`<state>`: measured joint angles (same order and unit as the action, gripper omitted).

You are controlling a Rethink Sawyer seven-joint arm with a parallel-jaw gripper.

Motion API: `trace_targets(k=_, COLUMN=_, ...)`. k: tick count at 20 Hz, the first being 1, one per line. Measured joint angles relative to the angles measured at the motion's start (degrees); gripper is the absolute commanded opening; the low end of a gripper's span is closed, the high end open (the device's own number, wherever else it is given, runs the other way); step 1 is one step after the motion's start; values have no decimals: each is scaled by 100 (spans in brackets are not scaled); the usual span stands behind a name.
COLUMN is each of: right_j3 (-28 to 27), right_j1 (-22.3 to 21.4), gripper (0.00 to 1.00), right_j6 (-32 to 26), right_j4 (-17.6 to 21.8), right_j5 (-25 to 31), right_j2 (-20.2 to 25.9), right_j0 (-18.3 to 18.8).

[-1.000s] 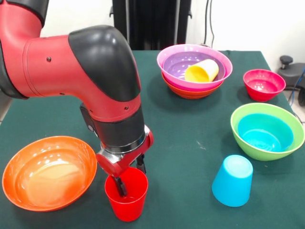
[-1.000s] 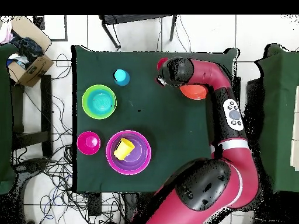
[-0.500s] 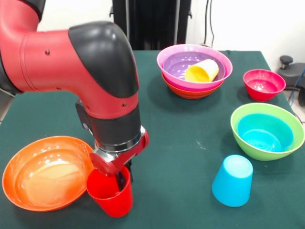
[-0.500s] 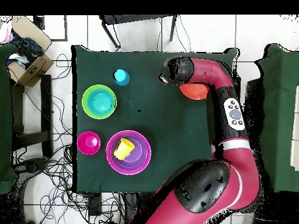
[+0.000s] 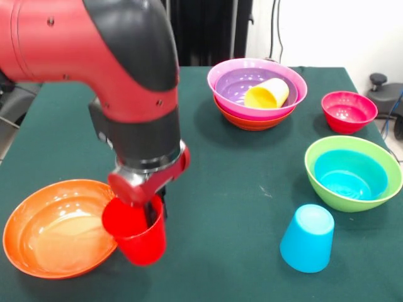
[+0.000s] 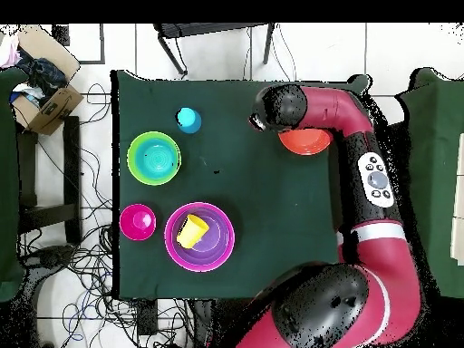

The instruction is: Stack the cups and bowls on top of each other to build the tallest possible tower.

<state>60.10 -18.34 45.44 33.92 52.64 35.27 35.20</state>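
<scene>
one red cup (image 5: pixel 137 236) pinched by claw (image 5: pixel 151 211), lifted since earlier, now overlapping orange bowl (image 5: pixel 53 226) rim.

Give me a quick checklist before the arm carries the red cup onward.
1. Grip: end effector has one finger inside the red cup, rim pinched. Ok.
2. Cup lifted off the table: yes. Ok.
3. Clearance from the orange bowl: cup's rim overlaps the bowl's edge in the front view; contact cannot tell.
4. Tower base ready: yellow cup lies on its side in the purple bowl. Not ok.
5. Light blue cup stands upside down, clear of the path. Ok.
</scene>
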Motion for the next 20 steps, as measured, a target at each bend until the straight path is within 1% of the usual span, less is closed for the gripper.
trace_targets(k=3, right_j3=284, right_j1=-262, gripper=0, right_j6=0, right_j4=-103, right_j5=122, right_j2=-34, right_j0=9)
trace_targets(k=5, right_j3=574, right_j1=-535, gripper=0, right_j6=0, right_j4=-232, right_j5=300, right_j2=-72, right_j0=8)
trace_targets(k=6, right_j3=813, right_j1=-768, gripper=0, right_j6=0, right_j4=-341, right_j5=497, right_j2=-101, right_j0=8)
trace_targets(k=11, right_j3=1347, right_j1=-1307, gripper=0, right_j6=0, right_j4=-600, right_j5=1111, right_j2=-192, right_j0=8)
trace_targets(k=12, right_j3=1563, right_j1=-1526, gripper=0, right_j6=0, right_j4=-694, right_j5=1391, right_j2=-238, right_j0=9)
trace_targets(k=14, right_j3=1657, right_j1=-1620, gripper=0, right_j6=0, right_j4=-739, right_j5=1515, right_j2=-258, right_j0=9)
trace_targets(k=16, right_j3=1889, right_j1=-1851, gripper=0, right_j6=0, right_j4=-834, right_j5=1810, right_j2=-291, right_j0=14)
trace_targets(k=17, right_j3=2140, right_j1=-2096, gripper=0, right_j6=0, right_j4=-939, right_j5=2117, right_j2=-305, right_j0=31)
trace_targets(k=19, right_j3=2278, right_j1=-2226, gripper=0, right_j6=0, right_j4=-1003, right_j5=2262, right_j2=-309, right_j0=44)
trace_targets(k=20, right_j3=2437, right_j1=-2376, gripper=0, right_j6=0, right_j4=-1069, right_j5=2404, right_j2=-313, right_j0=60)
